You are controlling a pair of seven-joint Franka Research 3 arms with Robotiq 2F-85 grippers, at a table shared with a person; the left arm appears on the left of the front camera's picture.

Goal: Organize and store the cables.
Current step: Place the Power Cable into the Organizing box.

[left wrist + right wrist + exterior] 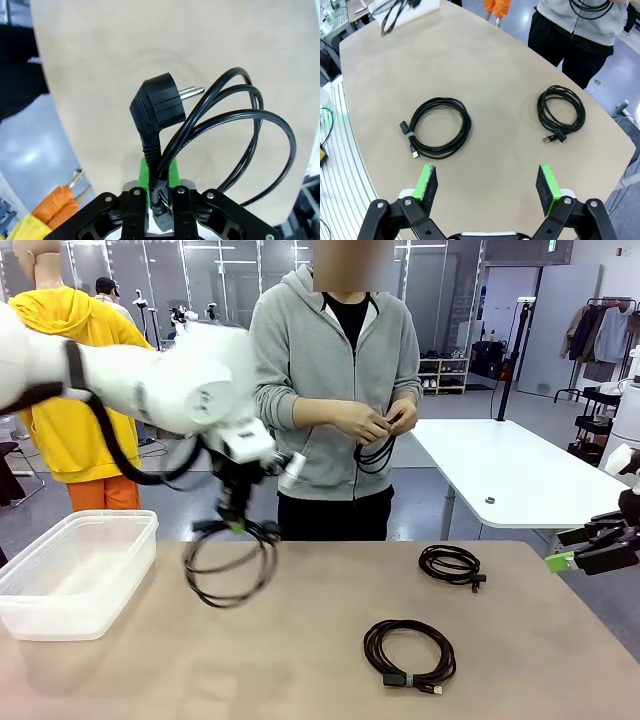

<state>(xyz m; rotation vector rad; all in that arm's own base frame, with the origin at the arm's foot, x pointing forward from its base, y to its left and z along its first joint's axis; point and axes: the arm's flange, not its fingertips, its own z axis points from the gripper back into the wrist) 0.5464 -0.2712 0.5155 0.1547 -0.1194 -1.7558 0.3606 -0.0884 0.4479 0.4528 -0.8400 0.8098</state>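
Status, nearest first:

- Thin black cable coiled in a loop with a small USB-type plug (374, 650) is lying on the beige table (300, 680), near the front edge. Nothing is touching it.
- Second, smaller black coiled cable with a short plug end (440, 555) is lying farther back and to the right, well apart from the first. It's also waiting to be stored.
- Right tool (487, 182) is hanging above the table's right side with both coils ahead of it. Its green pads are spread wide with nothing between them, so it's released and idle.
- Left tool (236, 525) is hovering over the table's left-middle, clenched on the black power cord with a round-pin plug (186, 134). In the left wrist view the pads are pinching the strands just below the plug. The loops are dangling free above the table.
- Clear rectangular plastic bin (60, 615) is sitting at the left edge, near the dangling cord but not under it. Nothing dark is showing through its walls, so I'm judging that nothing is stored yet.
- At the far side, a person's hands (372, 422) are holding another black cable (375, 455) at waist height, apparently coiling it.

Progress is looking early. One cord is lifted and looks bound for the bin. Two coils on the table and the person's cable are remaining.
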